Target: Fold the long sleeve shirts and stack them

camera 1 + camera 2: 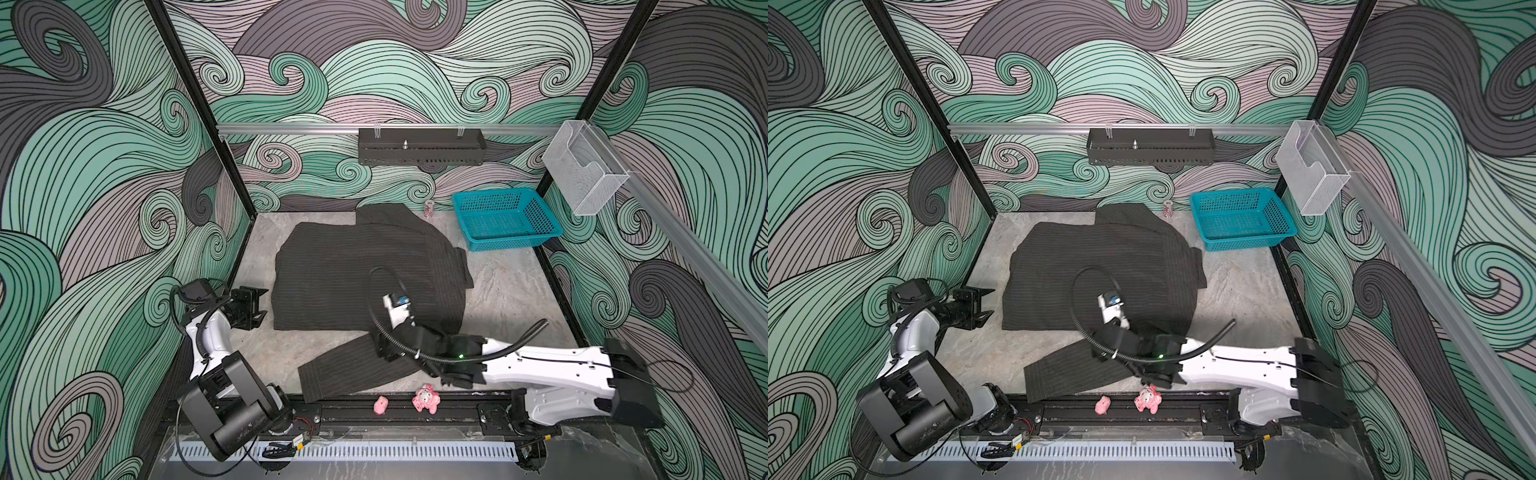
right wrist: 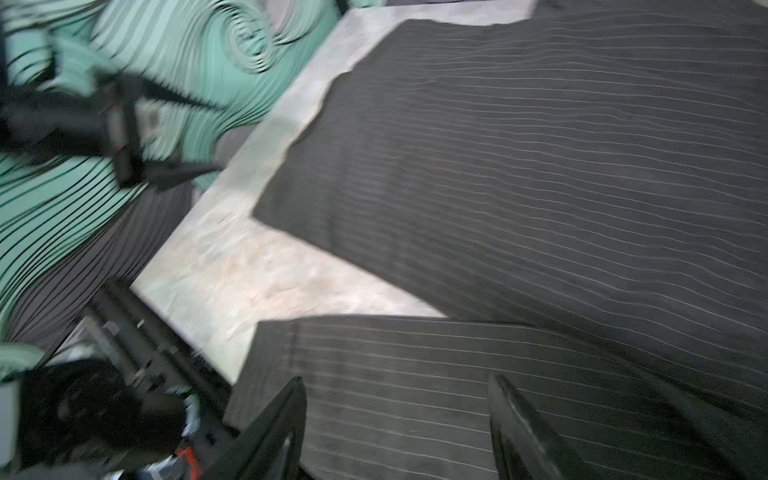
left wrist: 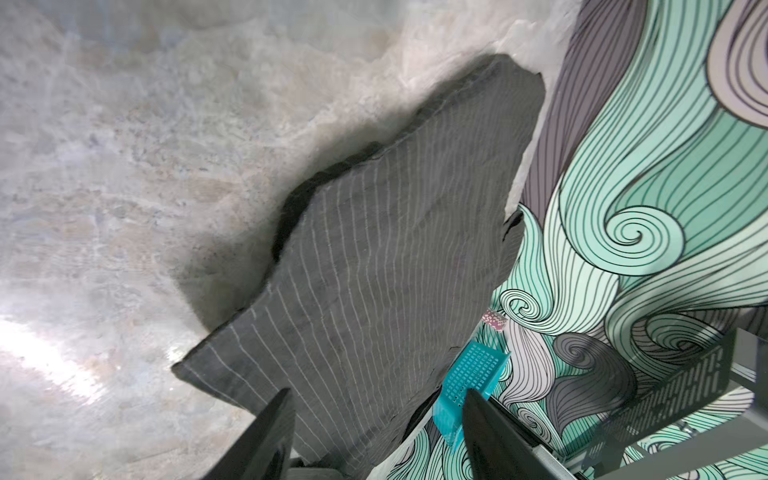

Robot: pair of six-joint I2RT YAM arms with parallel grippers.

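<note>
Walls (image 1: 104, 166) round the cell carry swirling waves in green, mauve and grey, with black posts at the corners. I see an aluminium rail (image 1: 291, 128) on the back wall bearing a black perforated tray (image 1: 422, 149), and a silver wire-mesh holder (image 1: 582, 170) on the right.

The bench (image 1: 511, 299) is marbled grey, glaring in the left wrist view. A teal basket (image 1: 505, 218) sits in its far right corner, a small speckled jar (image 1: 428, 208) beside it by the wall. Two pink toys (image 1: 426, 398) lie on the black front track (image 1: 353, 413).

The shirt (image 1: 365, 270) lies mid-bench, with its sleeve (image 1: 353, 365) slanting to the front edge.

My left hand (image 1: 262, 305) hangs spread and empty just beside the shirt's left edge. My right hand (image 2: 395, 424) is spread above the sleeve, gripping nothing.
</note>
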